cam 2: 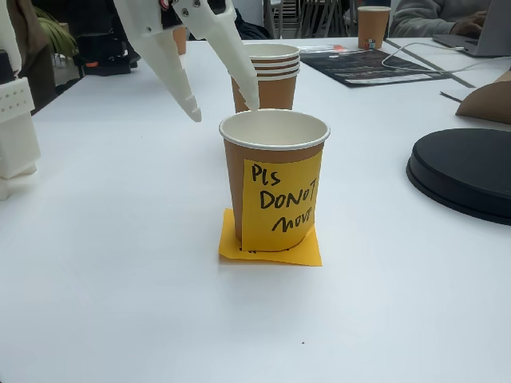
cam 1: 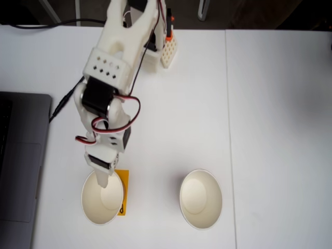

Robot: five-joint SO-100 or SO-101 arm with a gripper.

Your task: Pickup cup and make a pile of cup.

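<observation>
In a fixed view from above, the lower end of the tool (cam 1: 103, 179) is seen against the inside of the left cup (cam 1: 102, 198), so its tips are hard to make out there. Most of the orange note (cam 1: 123, 193) under that cup is covered, and only a strip at its right side is seen. The laptop (cam 1: 21, 166) is cut off by the left edge of the picture.

In a fixed view from the side, the tool (cam 2: 223, 108) is seen spread, its two white fingers (cam 2: 172, 76) hanging apart above and behind the rim of the near cup (cam 2: 274, 171), with nothing pinched between them. This cup stands upright, mouth up, its long axis vertical, on a flat orange note (cam 2: 270, 249); a second note (cam 2: 281, 201) with handwriting is stuck to its front.

Behind it a stack of cups (cam 2: 270, 76) is partly hidden. The right cup (cam 1: 201, 198) stands apart near the desk's front edge, mouth up. A black disc (cam 2: 463, 171) lies at the right edge.
</observation>
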